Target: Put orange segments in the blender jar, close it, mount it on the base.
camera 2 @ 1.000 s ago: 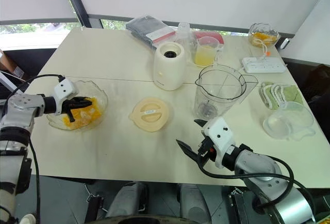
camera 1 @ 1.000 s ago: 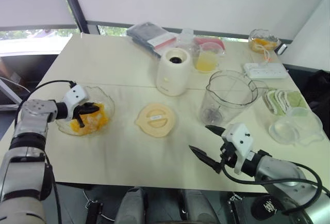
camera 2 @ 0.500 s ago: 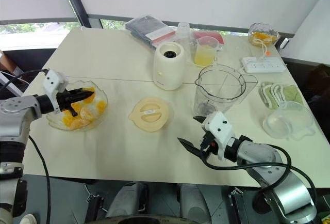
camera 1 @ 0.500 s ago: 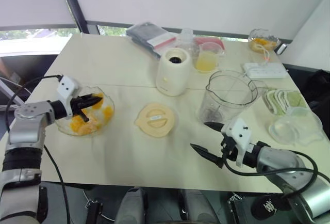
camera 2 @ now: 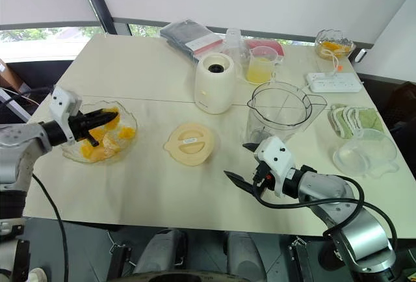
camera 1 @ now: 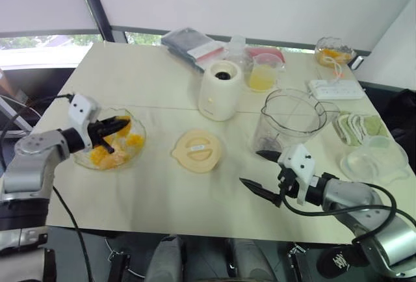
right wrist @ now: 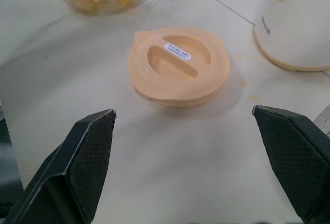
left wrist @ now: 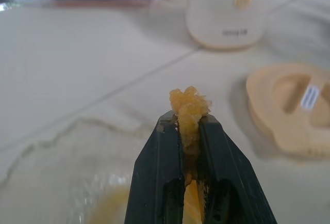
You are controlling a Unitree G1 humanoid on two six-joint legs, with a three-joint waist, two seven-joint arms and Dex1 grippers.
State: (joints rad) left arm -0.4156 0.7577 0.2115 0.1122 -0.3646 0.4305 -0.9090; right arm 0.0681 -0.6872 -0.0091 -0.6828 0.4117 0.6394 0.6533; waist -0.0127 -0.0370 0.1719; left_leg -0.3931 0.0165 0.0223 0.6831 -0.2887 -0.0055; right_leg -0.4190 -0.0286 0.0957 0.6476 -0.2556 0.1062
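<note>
A scalloped glass bowl point(camera 1: 136, 150) at the table's left holds several orange segments point(camera 1: 103, 156). My left gripper point(camera 1: 117, 127) hovers just over that bowl, shut on one pulpy orange segment point(left wrist: 189, 106) that sticks out past its fingertips. The clear blender jar point(camera 1: 290, 121) stands upright and open right of centre. The cream base point(camera 1: 219, 91) stands behind the flat round lid point(camera 1: 197, 150). My right gripper point(camera 1: 252, 168) is open and holds nothing, low over the table in front of the jar, pointing toward the lid point(right wrist: 179, 65).
A cup of yellow juice point(camera 1: 262, 74), a dark package point(camera 1: 188, 43), a power strip point(camera 1: 335, 88) and a small bowl of fruit point(camera 1: 333, 52) line the back. A clear container point(camera 1: 377, 158) and green cloths point(camera 1: 356, 127) sit at the right edge.
My left gripper has risen out of the bowl with an orange segment pinched in it and levelled out. The right gripper has stayed about where it was.
</note>
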